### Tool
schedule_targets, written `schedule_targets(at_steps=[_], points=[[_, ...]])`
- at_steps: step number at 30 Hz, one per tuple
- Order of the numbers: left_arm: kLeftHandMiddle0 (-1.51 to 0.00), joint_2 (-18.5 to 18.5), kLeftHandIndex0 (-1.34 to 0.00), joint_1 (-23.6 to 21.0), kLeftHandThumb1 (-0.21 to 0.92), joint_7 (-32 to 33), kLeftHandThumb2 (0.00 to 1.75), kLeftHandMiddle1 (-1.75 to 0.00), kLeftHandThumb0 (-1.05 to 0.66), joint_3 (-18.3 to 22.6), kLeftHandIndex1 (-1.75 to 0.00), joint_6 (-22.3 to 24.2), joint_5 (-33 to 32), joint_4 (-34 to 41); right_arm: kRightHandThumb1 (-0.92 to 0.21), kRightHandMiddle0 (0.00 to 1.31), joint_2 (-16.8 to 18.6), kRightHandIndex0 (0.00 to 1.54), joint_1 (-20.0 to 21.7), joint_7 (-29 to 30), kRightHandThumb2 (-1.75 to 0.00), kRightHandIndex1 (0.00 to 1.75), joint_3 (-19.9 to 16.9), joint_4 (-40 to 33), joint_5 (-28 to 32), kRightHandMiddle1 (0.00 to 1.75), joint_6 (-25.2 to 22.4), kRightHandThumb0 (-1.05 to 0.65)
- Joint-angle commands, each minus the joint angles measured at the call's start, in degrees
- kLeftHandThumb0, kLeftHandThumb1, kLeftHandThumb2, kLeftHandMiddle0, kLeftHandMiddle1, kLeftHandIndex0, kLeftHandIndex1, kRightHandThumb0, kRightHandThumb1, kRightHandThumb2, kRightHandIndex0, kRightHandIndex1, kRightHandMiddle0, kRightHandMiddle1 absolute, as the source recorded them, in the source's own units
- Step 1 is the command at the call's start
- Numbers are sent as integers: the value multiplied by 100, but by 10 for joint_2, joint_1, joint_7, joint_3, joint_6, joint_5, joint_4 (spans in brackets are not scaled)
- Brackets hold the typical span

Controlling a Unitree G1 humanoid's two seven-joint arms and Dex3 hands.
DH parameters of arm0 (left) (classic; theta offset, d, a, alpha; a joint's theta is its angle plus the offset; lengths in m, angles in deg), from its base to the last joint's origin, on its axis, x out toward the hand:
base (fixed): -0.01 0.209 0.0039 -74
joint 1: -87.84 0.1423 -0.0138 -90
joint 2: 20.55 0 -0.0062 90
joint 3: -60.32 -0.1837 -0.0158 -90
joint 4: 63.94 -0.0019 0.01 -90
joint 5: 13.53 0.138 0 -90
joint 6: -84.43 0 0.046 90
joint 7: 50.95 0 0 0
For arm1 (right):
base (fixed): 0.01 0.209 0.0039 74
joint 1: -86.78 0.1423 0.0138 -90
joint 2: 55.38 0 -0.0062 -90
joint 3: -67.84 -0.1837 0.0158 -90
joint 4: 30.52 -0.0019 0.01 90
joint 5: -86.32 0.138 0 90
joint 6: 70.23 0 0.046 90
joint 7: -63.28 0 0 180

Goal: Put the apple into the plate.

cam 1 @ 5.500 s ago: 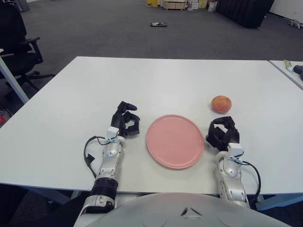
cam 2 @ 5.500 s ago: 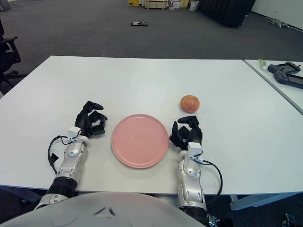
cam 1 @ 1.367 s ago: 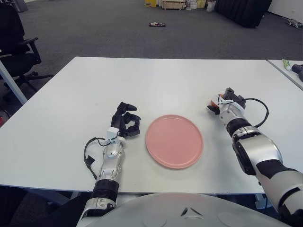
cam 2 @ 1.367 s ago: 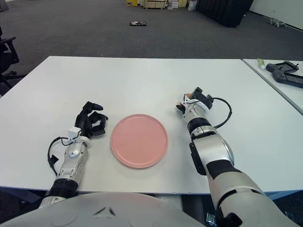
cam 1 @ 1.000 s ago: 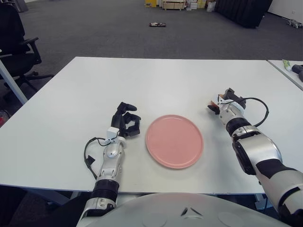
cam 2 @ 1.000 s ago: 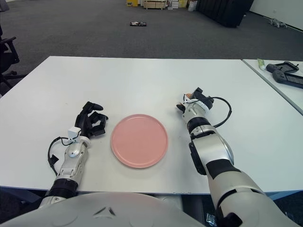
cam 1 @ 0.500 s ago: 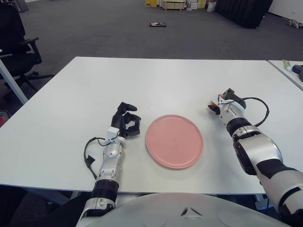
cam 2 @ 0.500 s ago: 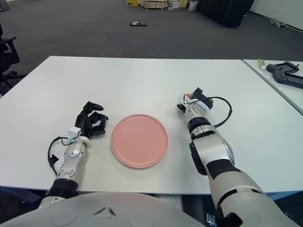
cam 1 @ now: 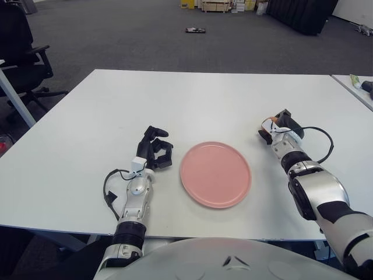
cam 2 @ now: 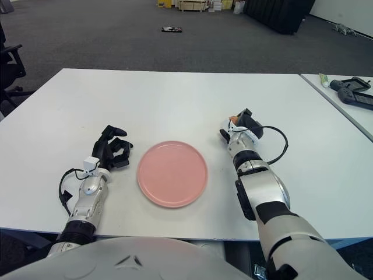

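The pink plate (cam 1: pixel 215 174) lies bare on the white table (cam 1: pixel 192 99), near the front edge. My right hand (cam 1: pixel 277 127) is to the right of the plate with its fingers curled around the apple (cam 1: pixel 266 123). Only an orange sliver of the apple shows by the fingers; it also shows in the right eye view (cam 2: pixel 232 119). I cannot tell whether the apple is off the table. My left hand (cam 1: pixel 155 150) rests on the table just left of the plate, fingers relaxed and empty.
A black office chair (cam 1: pixel 20 52) stands beyond the table's left edge. A second table at the right carries a dark device (cam 2: pixel 352 91) and a small tube (cam 2: pixel 322 78). A cable loops from my right wrist (cam 1: pixel 324 149).
Since 5.5 s ago my right hand left its resting spot by the plate and closed over the apple. In the last second it has shifted only slightly. The left hand has not moved.
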Motion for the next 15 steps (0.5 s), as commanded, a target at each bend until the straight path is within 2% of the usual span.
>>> schedule_targets(at_steps=[1, 4, 6, 9, 15], points=[[-69, 2, -45, 10, 32, -1, 123, -148, -1, 2, -175, 9, -3, -9, -8, 55, 14, 84, -35, 12, -155, 162, -27, 19, 37, 175, 19, 0], [-68, 1, -45, 10, 32, -3, 123, -149, -1, 3, -175, 9, -7, -8, -7, 56, 16, 85, -38, 26, -157, 162, -41, 17, 50, 175, 42, 0], [-68, 0, -45, 10, 33, -3, 123, -148, -1, 4, -175, 11, -9, -7, -6, 57, 19, 86, -44, 32, -158, 163, -68, 12, 76, 175, 85, 0], [-69, -1, -45, 11, 33, -1, 121, -146, -1, 4, -175, 13, -10, -5, -6, 57, 21, 86, -49, 33, -158, 163, -93, 10, 102, 175, 125, 0], [-69, 3, -43, 11, 34, -1, 122, -147, -1, 2, -175, 1, -4, -9, -5, 58, 30, 85, -64, -20, -159, 163, -159, -13, 184, 175, 217, 0]])
